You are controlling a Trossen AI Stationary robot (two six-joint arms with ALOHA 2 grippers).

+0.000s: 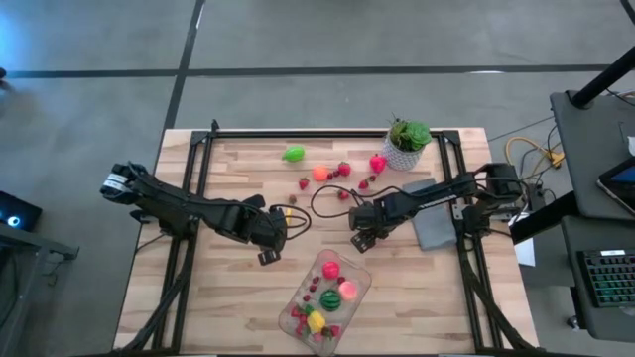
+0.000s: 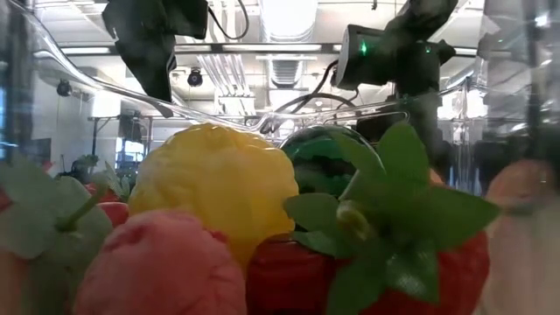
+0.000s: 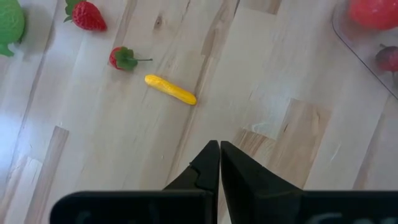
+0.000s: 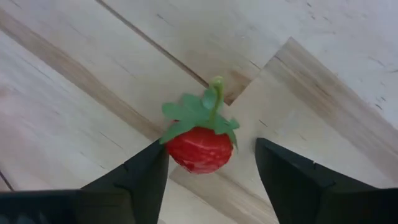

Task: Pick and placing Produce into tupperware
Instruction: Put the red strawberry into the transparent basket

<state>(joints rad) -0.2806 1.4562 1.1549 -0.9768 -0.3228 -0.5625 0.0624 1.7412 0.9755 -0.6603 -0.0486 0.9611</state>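
While the left gripper point(image 3: 219, 163) hangs pinched together over bare wood at about nine o'clock on the table point(image 1: 238, 297), the right gripper point(image 4: 211, 163) is the one at work near the centre. Its jaws stand spread with a red berry point(image 4: 200, 148) between them, stem and leaves pointing away from the wrist — whether the fingers touch it, I can't tell. The tupperware point(image 1: 360, 283), already holding several pieces, sits just toward six o'clock from that gripper, and both arms are about equally near. More produce lies scattered toward twelve o'clock.
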